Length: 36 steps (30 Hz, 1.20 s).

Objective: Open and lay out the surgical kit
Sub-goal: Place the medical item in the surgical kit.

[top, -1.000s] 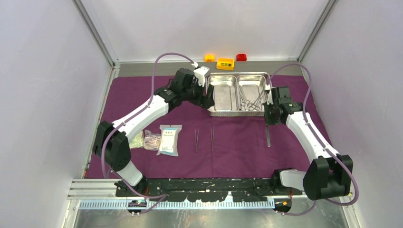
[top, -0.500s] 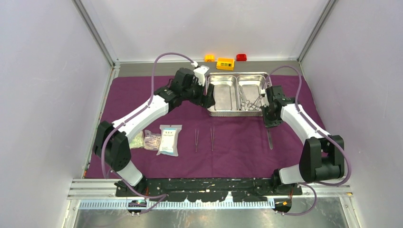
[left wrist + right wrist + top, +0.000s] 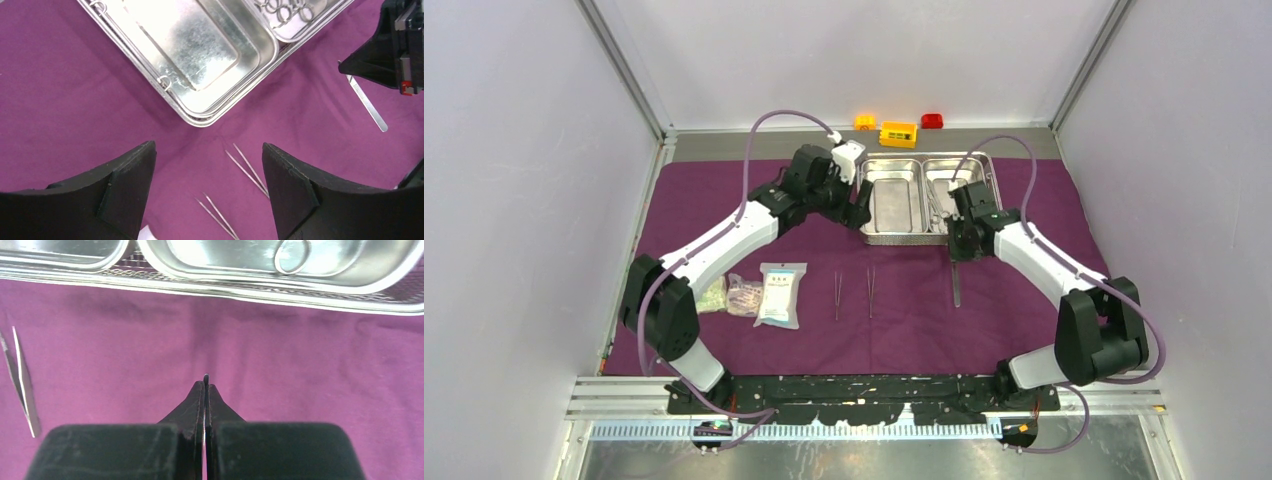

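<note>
The dark-purple cloth is spread on the table. The steel tray stands at the back middle, left compartment empty, scissors and clamps in the right one. My left gripper is open and empty at the tray's front left corner; it hovers over the cloth. My right gripper is shut on a flat steel scalpel handle that hangs in front of the tray; its tip shows between the pads. Two thin tweezers lie on the cloth. Clear packets lie at the left.
Yellow, orange and red toy bricks sit behind the cloth by the back wall. The tray rim is just ahead of my right fingers. Pale walls close in the left and right sides.
My right gripper has moved left with the flat scalpel handle, from beside the tray's right end to in front of its right compartment. The left arm has not moved.
</note>
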Each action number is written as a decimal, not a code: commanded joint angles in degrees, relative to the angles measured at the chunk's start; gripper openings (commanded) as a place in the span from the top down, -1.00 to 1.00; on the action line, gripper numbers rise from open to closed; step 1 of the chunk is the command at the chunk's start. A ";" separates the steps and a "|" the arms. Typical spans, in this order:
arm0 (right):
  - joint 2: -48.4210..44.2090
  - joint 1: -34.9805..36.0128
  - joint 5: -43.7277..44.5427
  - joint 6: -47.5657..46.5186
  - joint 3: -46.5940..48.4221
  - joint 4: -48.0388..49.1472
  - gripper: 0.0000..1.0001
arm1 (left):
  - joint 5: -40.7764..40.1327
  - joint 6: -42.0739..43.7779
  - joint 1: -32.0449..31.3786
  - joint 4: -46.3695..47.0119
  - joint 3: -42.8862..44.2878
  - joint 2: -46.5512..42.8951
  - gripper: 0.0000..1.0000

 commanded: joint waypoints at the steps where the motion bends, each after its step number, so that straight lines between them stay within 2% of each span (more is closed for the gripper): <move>1: -1.18 2.80 -0.66 9.21 -2.59 7.26 1.00 | -1.78 3.53 1.63 0.18 -2.58 -3.40 -0.59; 5: 1.36 6.83 0.55 12.27 -3.15 10.56 0.99 | 1.30 1.47 4.51 2.40 -6.72 -5.25 -0.59; 13: 7.56 11.90 3.98 15.62 -2.31 15.97 0.99 | 1.89 1.30 6.17 2.66 -7.83 -6.46 -0.58; 20: 10.90 12.59 3.95 16.42 -1.65 15.49 1.00 | 2.46 0.11 6.17 3.24 -7.42 -5.80 -0.58; 36: 9.72 14.34 3.58 16.20 -1.11 15.49 1.00 | 2.92 -0.89 6.17 3.49 -6.94 -4.59 -0.57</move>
